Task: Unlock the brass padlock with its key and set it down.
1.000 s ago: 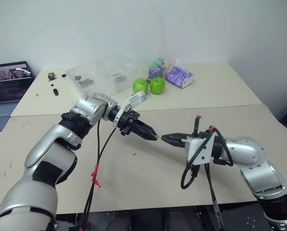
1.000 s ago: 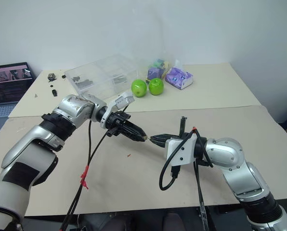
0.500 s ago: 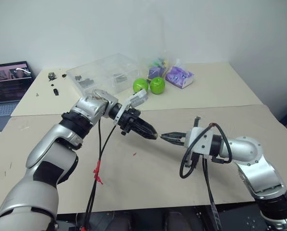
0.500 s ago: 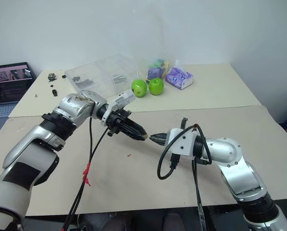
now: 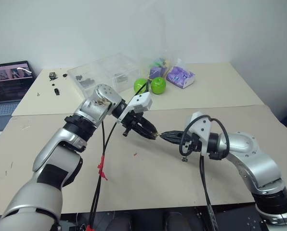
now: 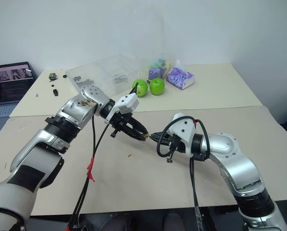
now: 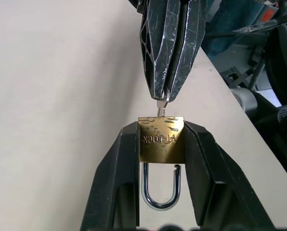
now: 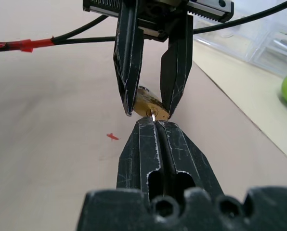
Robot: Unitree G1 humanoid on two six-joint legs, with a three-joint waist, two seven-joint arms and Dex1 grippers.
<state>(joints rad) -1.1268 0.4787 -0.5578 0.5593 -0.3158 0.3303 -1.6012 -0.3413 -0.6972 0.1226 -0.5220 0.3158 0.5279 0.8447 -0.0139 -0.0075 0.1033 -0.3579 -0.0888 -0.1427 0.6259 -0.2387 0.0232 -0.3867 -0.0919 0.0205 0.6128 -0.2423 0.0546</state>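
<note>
The brass padlock (image 7: 161, 139) is held in the air above the tabletop (image 5: 148, 178), clamped by its two flat sides between the fingers of the left end effector (image 5: 153, 134). In the left wrist view its silvery shackle (image 7: 161, 188) hangs back toward that wrist and shows a gap at one leg, so it looks sprung or nearly so, though I cannot be sure. The keyway face of the padlock points away from the left wrist, straight at the right end effector (image 5: 165, 136).

The right end effector is shut tight on the key (image 7: 161, 107); just a short silver stub shows between its tips and the brass body. From the padlock, the right end effector lies directly in line with the lock's long axis, tip to tip with the left one, and the key blade runs along that same axis into the keyway. The two end effectors meet nose to nose, the left one nearer the padlock.

Judging by this, the turn of the key is the step in hand, and it calls for a roll about that shared axis with no sideways drift, or the thin blade could bind or slip. Well beyond the padlock, at the far side of the tabletop, sit two green apples (image 5: 151, 85) and a clear plastic box (image 5: 102, 73).
</note>
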